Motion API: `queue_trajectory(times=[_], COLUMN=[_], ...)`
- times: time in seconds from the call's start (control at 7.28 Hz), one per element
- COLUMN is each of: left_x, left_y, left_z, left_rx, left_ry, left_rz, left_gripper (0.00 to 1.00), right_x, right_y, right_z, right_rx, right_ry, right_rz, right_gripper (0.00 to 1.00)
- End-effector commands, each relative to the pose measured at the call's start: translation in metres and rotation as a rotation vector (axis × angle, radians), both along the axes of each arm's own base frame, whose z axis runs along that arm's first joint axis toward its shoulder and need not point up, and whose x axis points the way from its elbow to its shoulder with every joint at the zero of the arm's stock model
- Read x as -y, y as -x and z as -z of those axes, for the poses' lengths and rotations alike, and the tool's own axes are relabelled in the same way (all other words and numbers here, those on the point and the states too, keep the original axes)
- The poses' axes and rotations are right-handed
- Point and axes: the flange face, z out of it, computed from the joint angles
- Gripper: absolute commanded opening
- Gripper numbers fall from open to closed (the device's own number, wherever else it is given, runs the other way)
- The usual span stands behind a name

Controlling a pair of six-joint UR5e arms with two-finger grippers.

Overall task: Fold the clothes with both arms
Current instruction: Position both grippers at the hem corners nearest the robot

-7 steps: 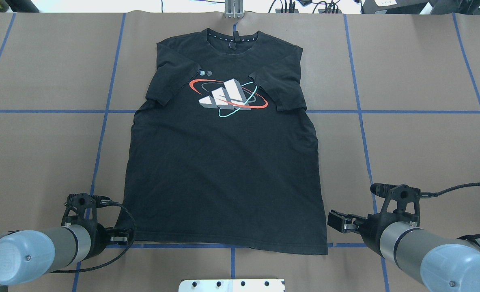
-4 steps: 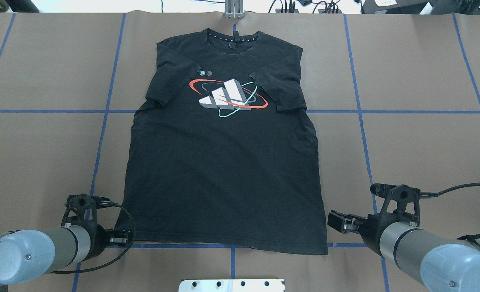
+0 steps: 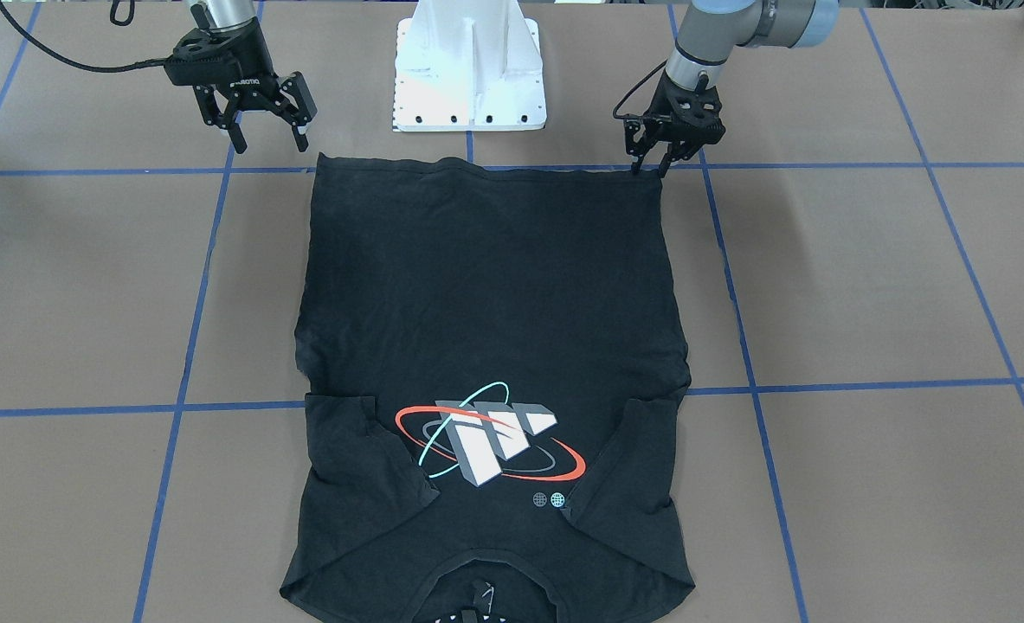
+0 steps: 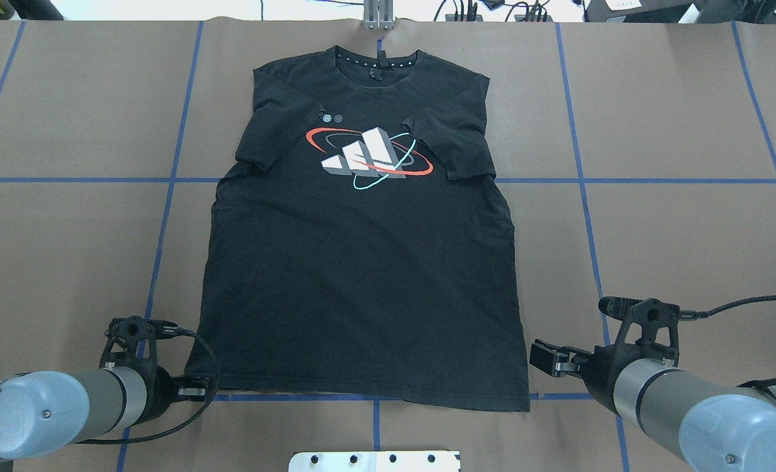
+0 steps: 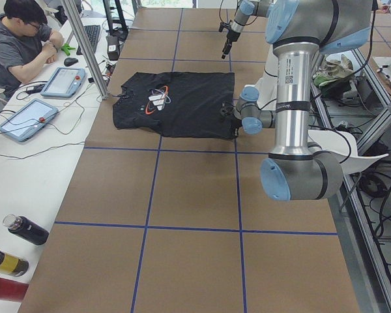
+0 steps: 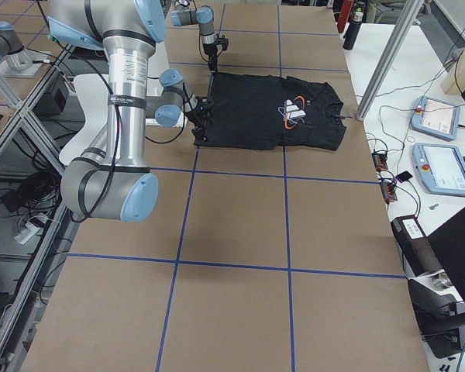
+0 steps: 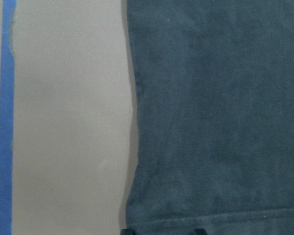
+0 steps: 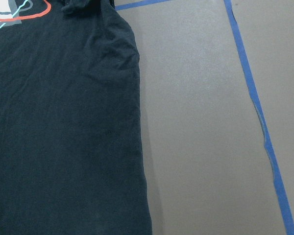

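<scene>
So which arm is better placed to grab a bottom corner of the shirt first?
Probably left. The left fingers are down at the T-shirt hem corner, while the right fingers hang open beside the shirt's edge, apart from their corner.

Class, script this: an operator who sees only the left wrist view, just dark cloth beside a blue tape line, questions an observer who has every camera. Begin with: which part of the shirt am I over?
Observer: The left gripper is at the hem corner of the T-shirt on the robot's left, at the end nearest the robot.
Operator: Where is the other arm?
Observer: The right gripper is open, just outside the opposite hem corner, and appears clear of the cloth.
Operator: Is the shirt folded at all?
Observer: Only the sleeves are turned in over the chest, either side of the logo; the body lies flat.
</scene>
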Motion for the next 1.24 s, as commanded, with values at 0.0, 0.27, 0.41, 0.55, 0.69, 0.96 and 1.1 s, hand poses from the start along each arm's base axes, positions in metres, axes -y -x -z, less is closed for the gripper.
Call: queue_trajectory(times=[0.0,0.27,0.41,0.55,0.69,0.96,1.1], left_x=[-0.0003,-0.0017,-0.0021,-0.0025,-0.0025,-0.0025,-0.0025], left_y=[-0.0010,-0.0007,-0.0003,0.0012,0.0012,0.0008,0.0008], left_z=[-0.0023,-0.0031,-0.0055,-0.0084,-0.0084,-0.0077,-0.0077], left_rx=[0.004,0.004,0.010,0.016,0.016,0.014,0.014], left_ry=[0.002,0.014,0.017,0.018,0.018,0.018,0.019], left_rz=[-0.002,-0.019,-0.021,-0.023,-0.023,-0.023,-0.023], left_gripper=[0.50,0.48,0.48,0.47,0.46,0.27,0.12], right_x=[-0.0001,-0.0006,-0.0007,-0.0007,-0.0007,-0.0006,0.0001], right_y=[0.0001,0.0006,0.0006,0.0006,0.0006,0.0009,0.0020], right_z=[0.0000,0.0006,0.0006,0.0006,0.0006,0.0013,0.0030], right_rx=[0.000,0.002,0.002,0.002,0.002,0.003,0.008], right_ry=[0.000,-0.001,-0.001,-0.001,-0.001,-0.001,-0.001], right_rz=[0.002,0.003,0.003,0.003,0.003,0.003,0.002], right_gripper=[1.00,1.00,1.00,1.00,1.00,1.00,1.00])
